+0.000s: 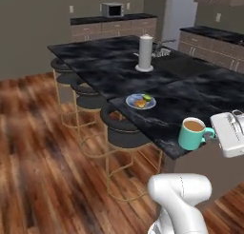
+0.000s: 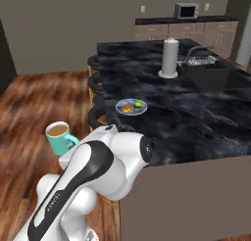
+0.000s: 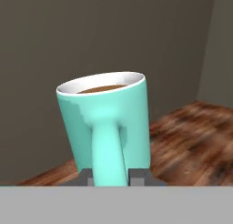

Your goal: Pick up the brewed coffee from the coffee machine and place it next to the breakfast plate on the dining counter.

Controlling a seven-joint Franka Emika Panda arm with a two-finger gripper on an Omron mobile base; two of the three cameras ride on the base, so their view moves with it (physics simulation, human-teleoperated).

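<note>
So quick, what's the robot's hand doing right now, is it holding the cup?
Gripper: closed on the handle of the teal mug of coffee, holding it up in the air near the edge of the dining counter.

One teal mug (image 1: 192, 133) with brown coffee. One blue plate (image 1: 140, 102) carrying orange-brown food plus one green piece. One black marble bench (image 1: 119, 69). One white upright paper towel roll (image 1: 145, 53) on bench. One sink faucet (image 1: 163, 43). One microwave (image 1: 112, 10) on far worktop. Bar stools (image 1: 125, 128) along bench edge: three visible in left base view, farthest partly hidden. One claw (image 3: 114, 176), two dark fingertips (image 3: 87, 176) flanking mug handle.
</note>
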